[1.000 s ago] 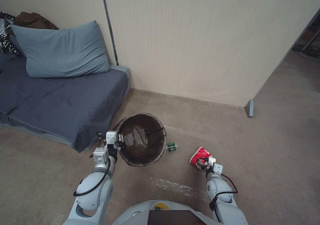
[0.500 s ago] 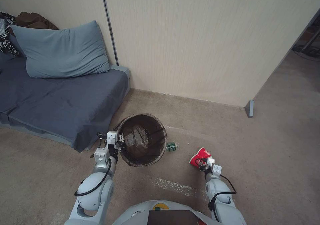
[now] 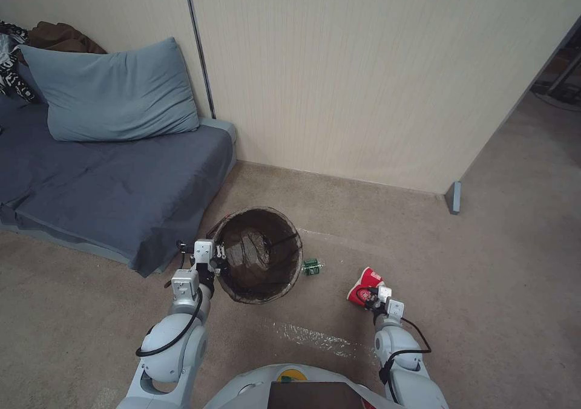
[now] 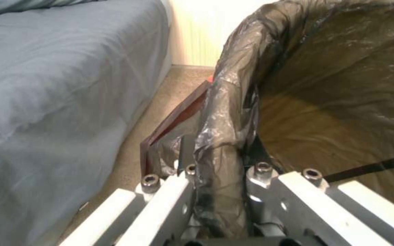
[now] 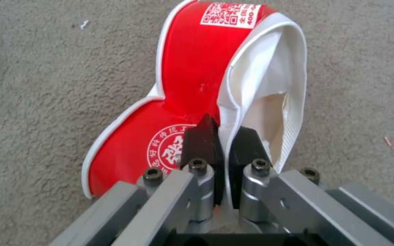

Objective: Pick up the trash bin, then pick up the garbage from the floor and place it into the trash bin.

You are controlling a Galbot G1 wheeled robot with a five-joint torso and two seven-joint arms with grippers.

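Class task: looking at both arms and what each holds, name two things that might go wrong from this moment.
1. The right gripper pinches only the thin rim of the crushed red-and-white paper cup; it may slip or tear.
2. The left gripper clamps the bag-lined rim of the round trash bin at one side, so the bin could tilt or the liner pull loose.

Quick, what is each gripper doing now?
Left gripper: closed on the trash bin rim.
Right gripper: closed on the red paper cup.
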